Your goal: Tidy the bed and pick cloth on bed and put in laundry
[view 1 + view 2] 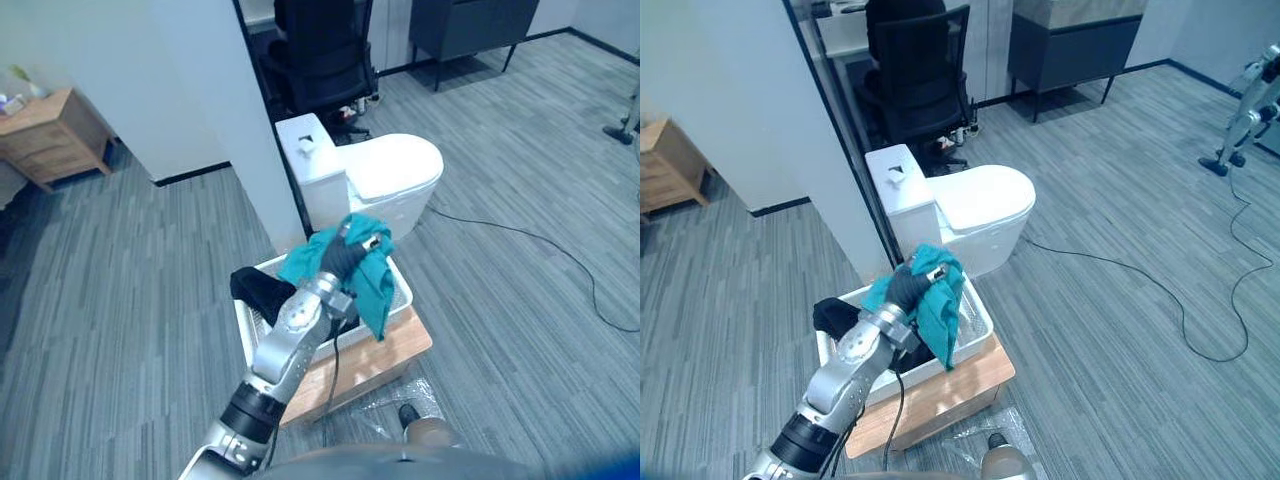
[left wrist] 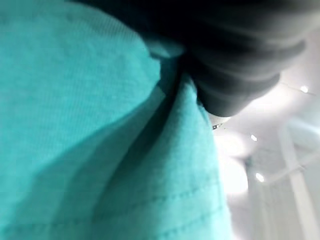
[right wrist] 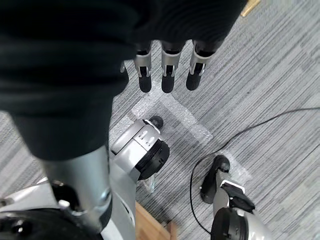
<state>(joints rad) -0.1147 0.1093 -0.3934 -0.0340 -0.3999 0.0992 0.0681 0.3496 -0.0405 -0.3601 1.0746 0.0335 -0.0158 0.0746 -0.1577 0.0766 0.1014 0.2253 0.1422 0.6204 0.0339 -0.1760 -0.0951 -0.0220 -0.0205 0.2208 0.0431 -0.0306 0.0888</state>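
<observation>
Teal cloth (image 1: 375,290) hangs from the left hand (image 1: 343,258) over the laundry basket (image 1: 403,293), its grip unclear under the folds, and the release seems yet to come.

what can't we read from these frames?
- Grip of the left hand: the teal cloth drapes over it in the eye views and covers the left wrist view.
- Inside of the white basket: hidden by that cloth and the left arm.
- Black cloth at the basket's edge: partly behind the arm, extent unclear.

Silver-grey left arm (image 1: 292,325), black band; right hand (image 3: 169,60): dark ribbed cover, silver dark-tipped fingers (image 3: 196,75).
</observation>
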